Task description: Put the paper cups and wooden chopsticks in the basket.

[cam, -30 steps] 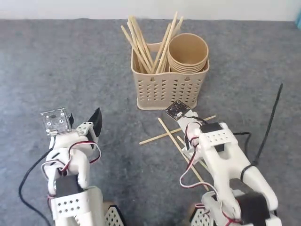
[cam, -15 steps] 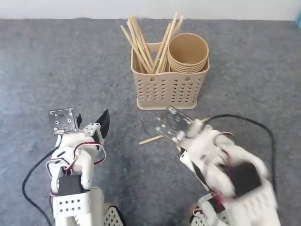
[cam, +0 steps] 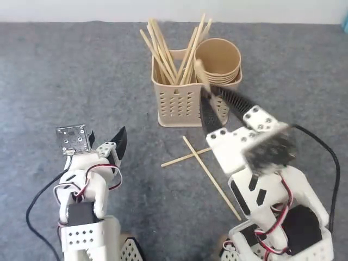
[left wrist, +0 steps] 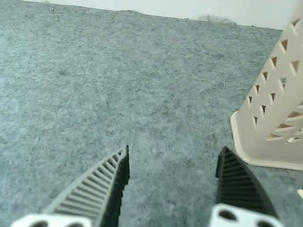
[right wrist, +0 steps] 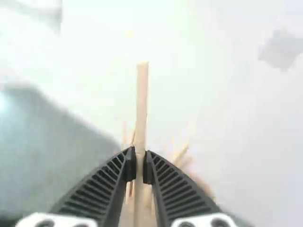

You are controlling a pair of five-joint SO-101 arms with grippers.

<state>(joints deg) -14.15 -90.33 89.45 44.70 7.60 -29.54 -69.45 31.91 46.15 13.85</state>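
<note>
Right jaws: one chopstick (right wrist: 141, 109), two others (cam: 215, 183) (crossed)

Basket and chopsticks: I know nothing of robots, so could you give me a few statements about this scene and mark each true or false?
1. The right gripper is shut on a chopstick. True.
2. The left gripper holds a paper cup. False: it is open and empty.
3. The paper cups sit stacked inside the basket. True.
4. Every chopstick is already in the basket. False: two loose chopsticks lie crossed on the table in front of it.
</note>
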